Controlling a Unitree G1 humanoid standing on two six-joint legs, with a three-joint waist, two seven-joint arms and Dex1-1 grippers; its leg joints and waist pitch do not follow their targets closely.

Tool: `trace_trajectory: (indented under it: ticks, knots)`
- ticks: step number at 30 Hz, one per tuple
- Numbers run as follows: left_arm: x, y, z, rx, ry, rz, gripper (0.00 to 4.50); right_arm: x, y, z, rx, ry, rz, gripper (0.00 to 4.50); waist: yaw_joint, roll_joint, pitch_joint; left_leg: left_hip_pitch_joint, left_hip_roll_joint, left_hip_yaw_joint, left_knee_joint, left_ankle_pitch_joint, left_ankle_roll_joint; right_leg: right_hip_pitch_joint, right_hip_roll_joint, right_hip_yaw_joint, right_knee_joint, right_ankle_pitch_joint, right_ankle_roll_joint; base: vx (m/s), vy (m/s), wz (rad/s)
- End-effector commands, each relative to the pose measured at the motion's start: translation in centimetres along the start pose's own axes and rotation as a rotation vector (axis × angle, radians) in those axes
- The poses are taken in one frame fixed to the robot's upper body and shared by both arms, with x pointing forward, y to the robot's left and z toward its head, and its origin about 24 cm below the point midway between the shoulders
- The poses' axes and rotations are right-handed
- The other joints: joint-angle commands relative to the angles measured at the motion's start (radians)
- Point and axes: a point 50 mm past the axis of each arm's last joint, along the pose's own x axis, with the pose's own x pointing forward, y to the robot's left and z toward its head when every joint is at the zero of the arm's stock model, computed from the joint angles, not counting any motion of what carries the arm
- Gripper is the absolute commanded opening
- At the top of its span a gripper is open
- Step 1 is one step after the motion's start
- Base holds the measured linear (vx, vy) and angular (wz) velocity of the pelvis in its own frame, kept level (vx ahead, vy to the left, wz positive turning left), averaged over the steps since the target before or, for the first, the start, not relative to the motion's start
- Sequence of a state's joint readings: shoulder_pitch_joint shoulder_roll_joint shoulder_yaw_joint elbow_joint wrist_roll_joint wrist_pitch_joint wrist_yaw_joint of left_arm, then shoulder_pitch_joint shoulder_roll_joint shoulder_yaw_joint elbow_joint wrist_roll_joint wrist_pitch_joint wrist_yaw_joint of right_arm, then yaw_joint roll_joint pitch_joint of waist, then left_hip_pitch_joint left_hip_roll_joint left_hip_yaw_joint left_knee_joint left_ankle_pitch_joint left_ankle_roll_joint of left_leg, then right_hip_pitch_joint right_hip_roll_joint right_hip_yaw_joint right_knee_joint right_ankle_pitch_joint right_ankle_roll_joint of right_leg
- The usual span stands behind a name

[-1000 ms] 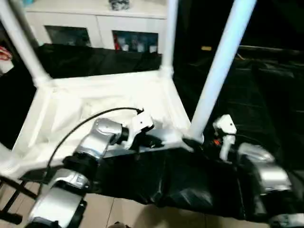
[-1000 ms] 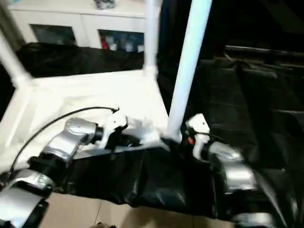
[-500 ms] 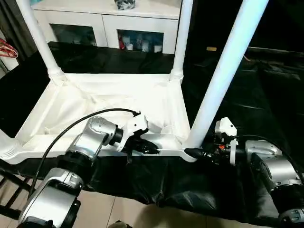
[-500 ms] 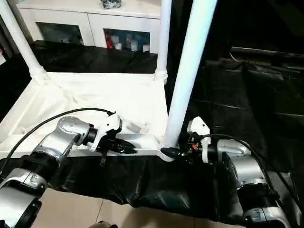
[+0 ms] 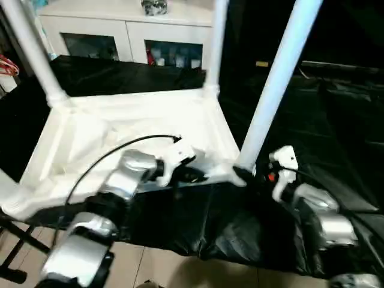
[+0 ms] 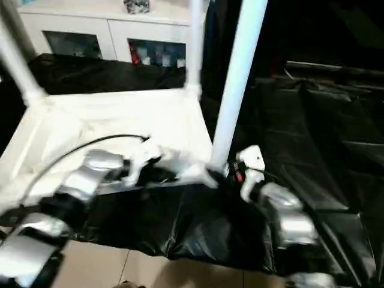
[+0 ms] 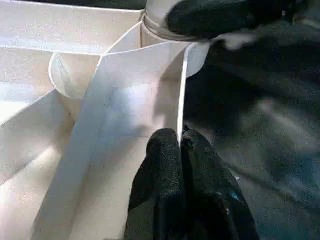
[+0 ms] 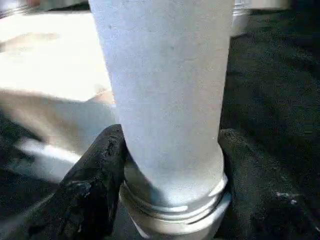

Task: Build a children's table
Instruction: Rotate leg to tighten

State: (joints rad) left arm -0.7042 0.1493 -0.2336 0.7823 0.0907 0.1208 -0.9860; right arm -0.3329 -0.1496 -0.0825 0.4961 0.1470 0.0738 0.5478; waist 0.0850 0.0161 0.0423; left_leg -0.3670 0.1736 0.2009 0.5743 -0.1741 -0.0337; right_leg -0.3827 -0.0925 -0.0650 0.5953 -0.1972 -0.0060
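Observation:
The children's table lies upside down on black cloth, its ribbed white top (image 5: 138,126) facing up and its legs standing upright. My left gripper (image 5: 198,176) is shut on the thin near rim (image 7: 182,85) of the top, close to the near right corner. My right gripper (image 5: 243,174) is shut on the base of the near right leg (image 5: 273,84), just above its socket. One black finger (image 8: 95,170) presses on each side of that leg (image 8: 165,90). The far left leg (image 5: 30,54) and far right leg (image 5: 215,48) stand in their corner sockets.
A white cabinet with glass doors (image 5: 120,30) stands behind the table. Black cloth (image 5: 324,120) covers the surface to the right and hangs over the near edge. Tiled floor (image 5: 150,267) lies below. A black cable (image 5: 108,153) arcs over my left forearm.
The whole picture has swung with the camera. Both grippers keep their places on the rim and the leg base.

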Motion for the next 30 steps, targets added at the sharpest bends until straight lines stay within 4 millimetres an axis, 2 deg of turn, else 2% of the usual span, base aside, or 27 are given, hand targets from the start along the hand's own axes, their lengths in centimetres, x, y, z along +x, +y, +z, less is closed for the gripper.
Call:
trace_trajectory:
  ticks: [1, 4, 5, 6, 8, 9, 12, 16, 18, 20, 21, 23, 27, 28, 30]
  knots:
    - [2.9, -1.5, 3.5, 0.039, -0.104, -0.013, 0.0, 2.3, 3.7, -1.7, 0.052, 0.074, 0.018, 2.62, -0.008, -0.001, -0.051, 0.018, 0.063, -0.032, -0.079, -0.281, -0.007, 0.023, -0.068, 0.048, -0.08, -0.239, -0.208, 0.0, 0.0, 0.0]
    - [3.5, -2.0, 3.6, 0.04, -0.106, -0.014, 0.0, 3.1, 4.1, -1.6, 0.081, 0.07, -0.052, 2.62, -0.012, -0.004, -0.054, 0.016, 0.058, -0.032, -0.075, -0.258, 0.002, 0.031, -0.07, 0.046, -0.077, -0.197, -0.215, 0.0, 0.0, 0.0]
    - [3.8, -2.4, 3.7, 0.042, -0.114, -0.028, 0.0, 3.8, 5.0, -1.3, 0.069, 0.053, -0.056, 2.62, -0.012, -0.005, -0.056, 0.016, 0.059, -0.03, -0.071, -0.241, 0.016, 0.031, -0.069, 0.047, -0.075, -0.165, -0.219, 0.0, 0.0, 0.0]
    - [3.8, -2.5, 3.8, 0.041, -0.117, -0.034, 0.0, 3.9, 5.3, -1.1, 0.059, 0.045, -0.049, 2.97, -0.013, -0.005, -0.057, 0.012, 0.057, -0.029, -0.07, -0.219, 0.026, 0.033, -0.068, 0.047, -0.072, -0.135, -0.223, 0.0, 0.0, 0.0]
    - [3.6, -2.5, 3.7, 0.045, -0.117, -0.045, 0.0, 3.9, 5.5, -0.9, 0.047, 0.027, -0.035, 3.32, -0.012, -0.005, -0.057, 0.011, 0.057, -0.028, -0.069, -0.206, 0.041, 0.036, -0.069, 0.046, -0.071, -0.118, -0.225, 0.0, 0.0, 0.0]
    - [3.4, -2.4, 3.6, 0.045, -0.116, -0.048, 0.0, 3.9, 5.4, -0.7, 0.048, 0.01, -0.039, 3.32, -0.013, -0.01, -0.056, 0.01, 0.057, -0.027, -0.068, -0.203, 0.047, 0.036, -0.068, 0.045, -0.071, -0.12, -0.226, 0.0, 0.0, 0.0]
    - [2.8, -2.0, 3.3, 0.053, -0.11, -0.058, 0.0, 3.6, 4.9, -0.5, 0.038, -0.006, -0.029, 3.68, -0.014, -0.003, -0.054, 0.012, 0.059, -0.03, -0.072, -0.223, 0.045, 0.035, -0.069, 0.045, -0.074, -0.16, -0.223, 0.0, 0.0, 0.0]
    - [1.7, -1.6, 2.6, 0.064, -0.09, -0.094, 0.0, 2.7, 3.4, -0.1, -0.021, -0.002, 0.013, 3.97, -0.019, -0.004, -0.056, 0.01, 0.059, -0.03, -0.071, -0.218, 0.048, 0.039, -0.067, 0.045, -0.069, -0.116, -0.233, 0.0, 0.0, 0.0]
    - [1.1, -1.5, 2.3, 0.072, -0.081, -0.122, 0.0, 2.1, 2.4, 0.2, -0.043, 0.005, 0.042, 3.97, -0.021, -0.005, -0.059, 0.007, 0.057, -0.028, -0.064, -0.185, 0.072, 0.042, -0.067, 0.044, -0.063, -0.059, -0.25, 0.0, 0.0, 0.0]
    - [0.9, -1.5, 2.1, 0.079, -0.077, -0.132, 0.0, 1.9, 2.0, 0.4, -0.063, 0.009, 0.064, 3.97, -0.019, -0.004, -0.059, 0.006, 0.059, -0.028, -0.063, -0.168, 0.087, 0.042, -0.069, 0.044, -0.061, -0.037, -0.264, 0.0, 0.0, 0.0]
    - [0.4, -1.3, 1.9, 0.093, -0.069, -0.154, 0.0, 1.3, 1.4, 0.5, -0.099, 0.032, 0.149, 3.97, -0.015, -0.005, -0.059, 0.011, 0.06, -0.026, -0.06, -0.166, 0.093, 0.041, -0.067, 0.043, -0.062, -0.033, -0.27, 0.0, 0.0, 0.0]
    - [0.1, -1.3, 1.7, 0.099, -0.066, -0.164, 0.0, 0.9, 1.2, 0.5, -0.119, 0.048, 0.198, 3.97, -0.01, -0.003, -0.058, 0.008, 0.061, -0.025, -0.059, -0.169, 0.103, 0.042, -0.067, 0.042, -0.06, -0.037, -0.274, 0.0, 0.0, 0.0]
    - [-0.7, -1.0, 1.2, 0.117, -0.039, -0.188, 0.0, -0.3, 0.5, 0.6, -0.178, 0.112, 0.337, 3.97, 0.005, -0.004, -0.055, 0.01, 0.066, -0.025, -0.062, -0.197, 0.086, 0.04, -0.066, 0.041, -0.062, -0.096, -0.262, 0.0, 0.0, 0.0]
    - [-1.0, -0.9, 1.0, 0.122, -0.029, -0.194, 0.0, -0.6, 0.3, 0.7, -0.182, 0.123, 0.367, 3.97, 0.003, -0.018, -0.054, 0.009, 0.066, -0.023, -0.062, -0.2, 0.087, 0.041, -0.065, 0.041, -0.064, -0.105, -0.259, 0.0, 0.0, 0.0]
    - [-1.6, -0.6, 0.7, 0.129, -0.011, -0.204, 0.0, -1.1, 0.1, 0.9, -0.189, 0.143, 0.446, 3.97, 0.009, -0.013, -0.056, 0.01, 0.067, -0.024, -0.061, -0.193, 0.085, 0.04, -0.068, 0.042, -0.061, -0.118, -0.257, 0.0, 0.0, 0.0]
